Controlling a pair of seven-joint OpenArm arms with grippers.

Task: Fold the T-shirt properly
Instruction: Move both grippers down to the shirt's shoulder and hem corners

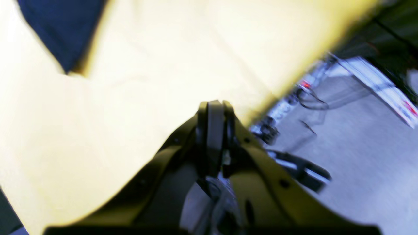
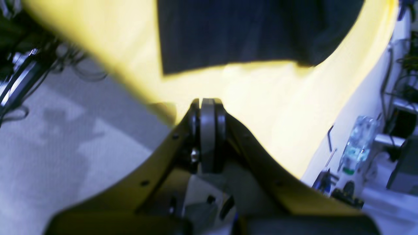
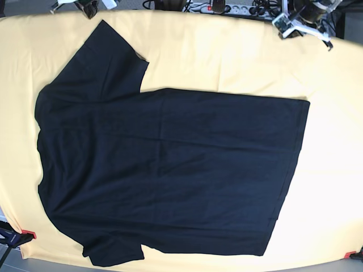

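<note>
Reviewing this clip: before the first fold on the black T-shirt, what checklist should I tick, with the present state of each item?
1. T-shirt spread flat on the yellow cloth, both sleeves out: ok.
2. Shirt wholly on the cloth, no edge hanging off: ok in the base view, though the lower sleeve lies close to that view's bottom edge.
3. Left gripper empty, jaws shut, over bare cloth near one shirt corner: ok, but it must open before grasping.
4. Right gripper empty, jaws shut, short of the shirt's edge: ok, same note.
5. Arms clear of the shirt: ok, both show only at the top of the base view, past the shirt.
6. Wrist views sharp enough to aim a grasp: not ok, both are blurred.
</note>
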